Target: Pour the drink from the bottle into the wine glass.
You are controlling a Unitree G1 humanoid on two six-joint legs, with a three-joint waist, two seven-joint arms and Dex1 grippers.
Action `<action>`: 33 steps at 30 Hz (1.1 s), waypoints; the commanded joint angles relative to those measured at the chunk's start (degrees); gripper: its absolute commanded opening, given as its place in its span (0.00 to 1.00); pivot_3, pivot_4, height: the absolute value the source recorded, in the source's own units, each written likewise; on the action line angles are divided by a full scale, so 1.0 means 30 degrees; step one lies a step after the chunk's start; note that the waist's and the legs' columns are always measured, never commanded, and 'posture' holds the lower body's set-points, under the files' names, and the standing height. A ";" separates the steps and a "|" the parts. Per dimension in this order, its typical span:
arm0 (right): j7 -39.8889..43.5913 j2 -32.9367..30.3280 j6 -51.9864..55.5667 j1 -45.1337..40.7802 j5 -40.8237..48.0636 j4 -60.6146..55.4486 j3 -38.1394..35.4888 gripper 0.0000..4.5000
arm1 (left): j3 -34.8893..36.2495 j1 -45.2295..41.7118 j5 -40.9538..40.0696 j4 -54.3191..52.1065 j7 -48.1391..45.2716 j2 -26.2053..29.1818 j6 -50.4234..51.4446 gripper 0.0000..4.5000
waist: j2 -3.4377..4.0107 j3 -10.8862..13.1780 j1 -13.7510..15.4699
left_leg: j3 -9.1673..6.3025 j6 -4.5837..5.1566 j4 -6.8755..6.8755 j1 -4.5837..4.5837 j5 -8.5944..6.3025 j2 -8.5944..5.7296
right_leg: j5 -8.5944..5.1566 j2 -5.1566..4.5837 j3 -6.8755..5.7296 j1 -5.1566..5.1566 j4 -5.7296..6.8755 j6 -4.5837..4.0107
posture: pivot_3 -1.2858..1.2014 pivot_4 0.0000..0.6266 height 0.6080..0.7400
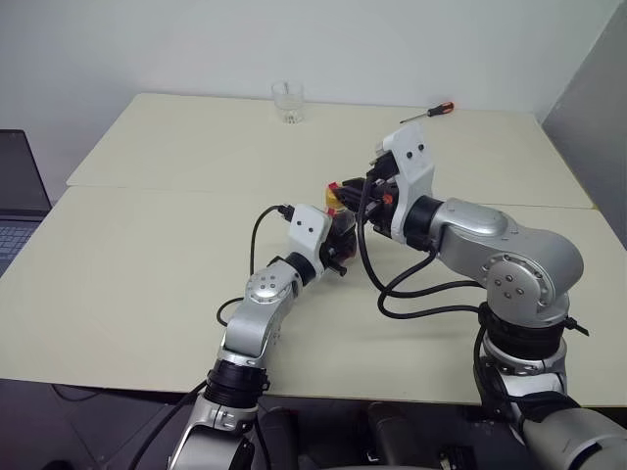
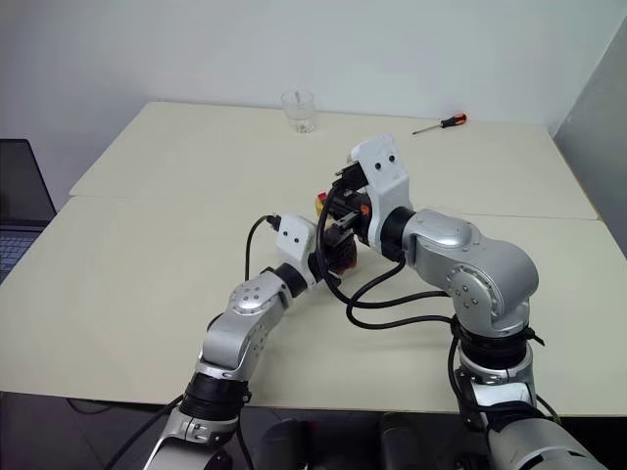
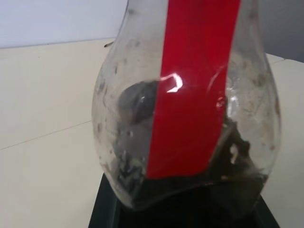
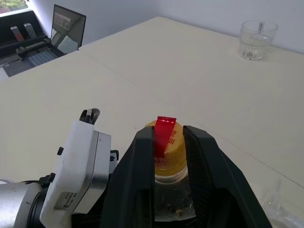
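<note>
Both claws [image 4: 168,142] on the bottle [image 3: 190,118].

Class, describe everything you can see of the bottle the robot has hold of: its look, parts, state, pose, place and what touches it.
The bottle is small, squat and clear, plastic by its look, with a rounded body, a red strip running down it and a yellow cap with a red tab on top. Dark residue clings inside the lower body. It stands upright, cap still on, over the near table. The left hand is shut on its body; the right hand has its fingers on either side of the cap.
</note>
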 commanded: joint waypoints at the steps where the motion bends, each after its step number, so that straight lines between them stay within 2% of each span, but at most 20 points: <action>1: 0.0182 -0.0131 0.0022 0.0156 0.0191 -0.0692 0.0176 0.22 | -0.0077 -0.0442 -0.0281 -0.1029 -0.0235 -0.0050 -0.0388 0.21 | 0.0000 0.0000 -0.0001 | 0.0001 0.0000 0.0000 0.0000 0.0000 0.0000 | 0.0000 0.0000 -0.0001 0.0000 0.0000 0.0001 | 0.52 0.24 1.00; 4: 0.0419 -0.0203 0.0336 0.0151 0.0737 -0.1085 -0.0573 0.36 | -0.0049 -0.0484 -0.0429 -0.1068 -0.0680 0.0236 -0.0413 0.21 | 0.0000 0.0000 -0.0002 | 0.0000 0.0000 0.0000 0.0000 0.0000 0.0000 | -0.0001 -0.0001 -0.0002 0.0001 -0.0003 0.0002 | 0.52 0.24 1.00; 12: 0.1515 -0.2204 0.1572 -0.0249 0.2753 -0.1946 -0.3785 1.00 | 0.1083 -0.2162 -0.2879 -0.0232 -0.5244 0.2614 -0.0764 0.21 | 0.0000 0.0002 0.0000 | -0.0002 0.0001 0.0002 -0.0007 0.0000 0.0000 | -0.0005 -0.0001 -0.0013 0.0000 -0.0005 0.0007 | 0.52 0.24 1.00; 17: 0.1770 -0.3003 0.2261 0.0108 0.4063 -0.2599 -0.5065 1.00 | 0.1092 -0.3092 -0.4051 0.0320 -0.8026 0.3873 -0.0733 0.21 | 0.0002 0.0003 -0.0031 | 0.0001 0.0001 -0.0014 -0.0005 -0.0001 0.0001 | -0.0013 0.0005 -0.0004 -0.0003 -0.0015 0.0011 | 0.52 0.24 1.00; 21: 0.1516 -0.3286 0.2495 0.0385 0.4521 -0.2873 -0.5544 1.00 | 0.0894 -0.3350 -0.4210 0.0589 -0.9078 0.4126 -0.0870 0.21 | 0.0003 0.0005 -0.0019 | 0.0002 0.0002 -0.0021 -0.0011 -0.0001 0.0003 | -0.0016 0.0004 -0.0006 -0.0007 -0.0021 0.0010 | 0.52 0.24 1.00; 33: 0.0027 -0.1488 0.3665 0.0119 0.5699 -0.4048 -0.5522 1.00 | 0.0020 -0.3225 -0.4027 0.0858 -1.0297 0.3658 -0.1063 0.20 | 0.0004 0.0005 -0.0020 | -0.0004 0.0002 -0.0017 -0.0010 -0.0001 0.0006 | -0.0035 0.0005 -0.0006 -0.0009 -0.0013 0.0044 | 0.52 0.24 1.00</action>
